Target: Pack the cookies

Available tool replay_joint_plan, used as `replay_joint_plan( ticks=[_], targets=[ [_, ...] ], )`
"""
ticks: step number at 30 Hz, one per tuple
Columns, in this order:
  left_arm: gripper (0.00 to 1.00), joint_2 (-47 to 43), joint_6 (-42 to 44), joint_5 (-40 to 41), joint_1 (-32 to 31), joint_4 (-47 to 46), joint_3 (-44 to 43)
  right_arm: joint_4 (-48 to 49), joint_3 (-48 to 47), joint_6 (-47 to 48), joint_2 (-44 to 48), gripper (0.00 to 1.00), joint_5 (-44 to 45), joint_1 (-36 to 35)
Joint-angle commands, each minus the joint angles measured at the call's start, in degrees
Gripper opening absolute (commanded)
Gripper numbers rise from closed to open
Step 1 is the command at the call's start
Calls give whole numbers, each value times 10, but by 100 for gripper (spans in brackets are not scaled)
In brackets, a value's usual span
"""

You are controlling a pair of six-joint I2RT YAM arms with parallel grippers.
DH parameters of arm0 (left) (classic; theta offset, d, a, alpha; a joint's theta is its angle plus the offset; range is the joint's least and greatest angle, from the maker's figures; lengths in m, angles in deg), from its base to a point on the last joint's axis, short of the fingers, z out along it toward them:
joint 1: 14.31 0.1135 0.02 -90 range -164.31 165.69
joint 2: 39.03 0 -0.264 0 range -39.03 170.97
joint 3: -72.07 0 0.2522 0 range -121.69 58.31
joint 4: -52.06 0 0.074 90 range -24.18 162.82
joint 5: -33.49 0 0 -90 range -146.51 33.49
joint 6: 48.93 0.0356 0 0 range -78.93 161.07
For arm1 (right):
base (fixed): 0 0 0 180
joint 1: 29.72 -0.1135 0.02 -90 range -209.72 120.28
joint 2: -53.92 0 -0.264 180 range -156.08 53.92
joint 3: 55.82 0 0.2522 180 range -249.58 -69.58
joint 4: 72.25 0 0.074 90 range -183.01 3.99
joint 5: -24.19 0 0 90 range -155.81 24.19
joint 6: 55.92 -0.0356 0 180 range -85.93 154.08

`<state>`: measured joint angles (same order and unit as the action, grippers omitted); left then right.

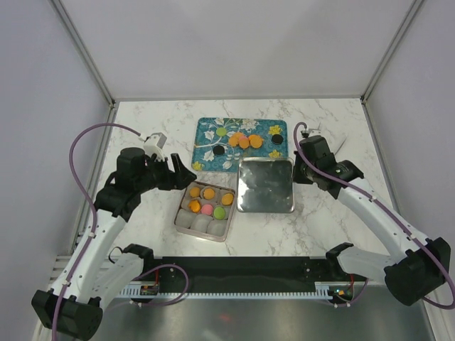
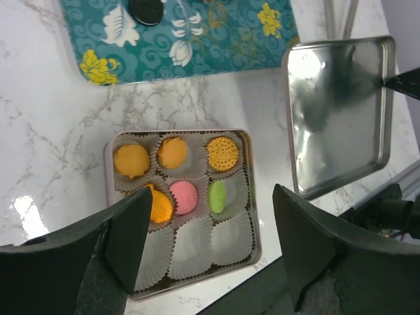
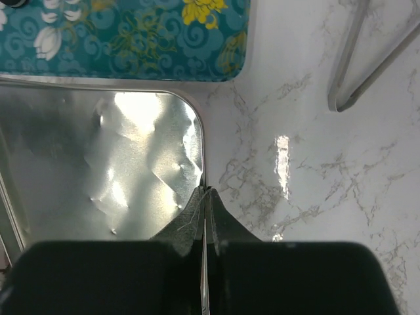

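At the tabletop's far edge, the loose cookies (image 1: pixel 244 141) lie in a left-to-right row on the teal tray (image 1: pixel 211 155), just beyond the left gripper (image 1: pixel 183 170). That gripper hangs wide open over the part-filled tin (image 1: pixel 177 210) and is slightly nearer. The right gripper (image 3: pixel 205 193), with its arm stretched forward, is closed, apparently pinching the right rim of the lid (image 1: pixel 265 186).
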<state>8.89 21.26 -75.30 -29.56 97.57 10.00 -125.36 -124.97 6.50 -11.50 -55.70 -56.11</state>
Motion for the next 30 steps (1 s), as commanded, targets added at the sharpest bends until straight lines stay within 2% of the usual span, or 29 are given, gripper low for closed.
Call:
replay_joint_plan(
  ticks=[1, 8, 13, 22, 25, 26, 28, 29, 30],
  targets=[
    [84, -5, -27, -86, -8, -58, 10, -12, -50, 10, 2, 0, -59, -1],
    [86, 23, -83, -96, -67, -141, 39, 36, -88, -26, -35, 0, -124, -29],
    [85, 33, -127, -107, -76, -204, 67, 63, -113, -53, -75, 0, -115, -73],
    [77, 52, -148, -104, -78, -230, 76, 142, -126, -111, -112, 0, -134, -112],
    [66, 57, -153, -103, -78, -233, 73, 162, -122, -123, -122, 0, -129, -125],
    [56, 58, -155, -103, -78, -232, 72, 168, -118, -129, -124, 0, -124, -131],
    [45, 60, -163, -105, -78, -233, 69, 179, -114, -133, -125, 0, -121, -132],
    [34, 60, -165, -105, -78, -232, 68, 181, -111, -132, -125, 2, -120, -132],
    [29, 60, -167, -106, -78, -230, 66, 183, -110, -131, -125, 5, -119, -132]
  ],
)
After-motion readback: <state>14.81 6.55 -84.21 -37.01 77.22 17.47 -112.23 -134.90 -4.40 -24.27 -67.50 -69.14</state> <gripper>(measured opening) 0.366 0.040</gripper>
